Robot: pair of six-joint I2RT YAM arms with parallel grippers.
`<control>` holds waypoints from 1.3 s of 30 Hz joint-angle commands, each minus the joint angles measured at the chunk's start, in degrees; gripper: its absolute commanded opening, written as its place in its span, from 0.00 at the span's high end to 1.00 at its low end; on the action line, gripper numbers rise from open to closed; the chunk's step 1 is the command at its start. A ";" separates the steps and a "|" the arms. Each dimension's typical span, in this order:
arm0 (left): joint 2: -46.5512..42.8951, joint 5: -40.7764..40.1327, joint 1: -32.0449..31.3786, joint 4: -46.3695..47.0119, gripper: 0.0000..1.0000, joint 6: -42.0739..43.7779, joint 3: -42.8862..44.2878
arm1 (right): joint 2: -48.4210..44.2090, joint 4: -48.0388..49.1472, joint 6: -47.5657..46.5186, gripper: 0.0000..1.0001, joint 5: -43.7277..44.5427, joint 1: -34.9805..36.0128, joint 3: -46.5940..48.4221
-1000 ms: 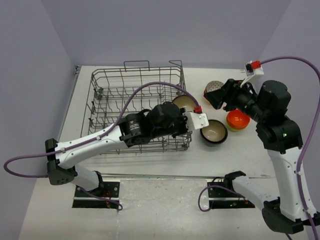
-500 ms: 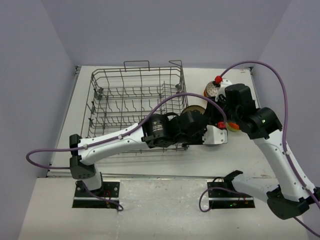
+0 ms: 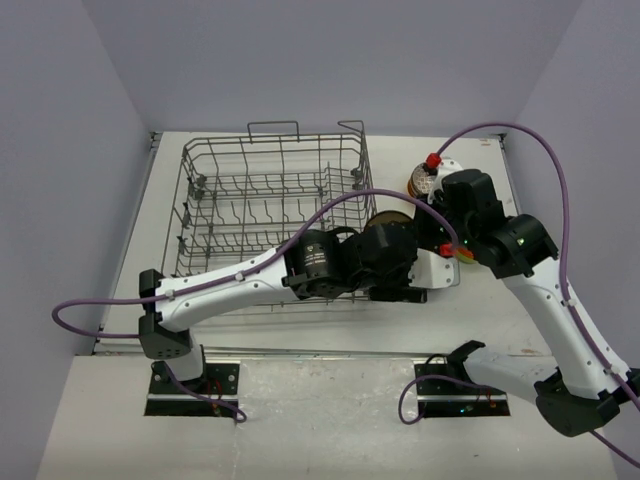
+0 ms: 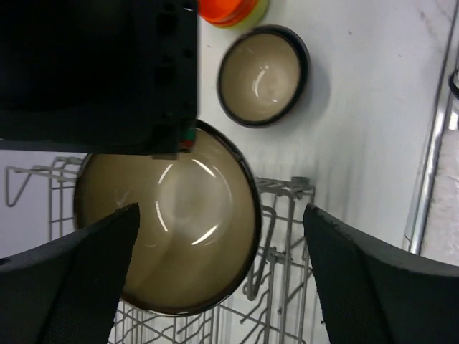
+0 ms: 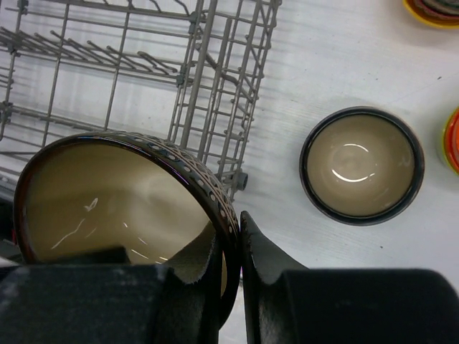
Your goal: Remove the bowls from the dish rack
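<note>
The large grey wire dish rack (image 3: 240,200) looks almost unloaded: no bowl shows in the rows visible from above, though its near right part is hidden behind the left arm. One dark patterned bowl with a cream inside (image 5: 115,201) is held tilted over the rack's near right corner. Its rim is pinched between the fingers of the right gripper (image 5: 231,240), one inside and one outside. The left gripper (image 4: 219,215) is spread wide to either side of that bowl and grips nothing.

Several bowls are already set on the white table (image 3: 470,310) beyond the rack's right side — a black round bowl with a cream inside (image 5: 362,165) upright nearest the rack, an orange-red bowl (image 4: 229,8) just past it, and a patterned bowl (image 3: 422,182) toward the table's far right corner.

What is left, it is judged, is for the held bowl to be carried clear of the wire and set down among the others. No other bowl sits under the arm.
</note>
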 commanded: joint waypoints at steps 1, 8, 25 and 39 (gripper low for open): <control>-4.79 -6.84 0.28 8.35 0.00 0.73 -0.07 | -1.53 4.82 0.90 1.00 4.10 -0.90 0.91; -15.25 -17.45 0.28 24.70 0.00 -2.24 -10.60 | -2.67 9.13 0.38 1.00 -1.17 -16.97 -2.78; -39.87 -32.35 24.80 22.62 0.00 -47.60 -35.41 | -4.17 34.08 14.26 1.00 4.20 -28.50 -36.61; -47.78 -33.22 24.80 16.38 0.00 -47.70 -42.27 | -4.43 42.36 17.78 0.95 5.16 -28.85 -46.64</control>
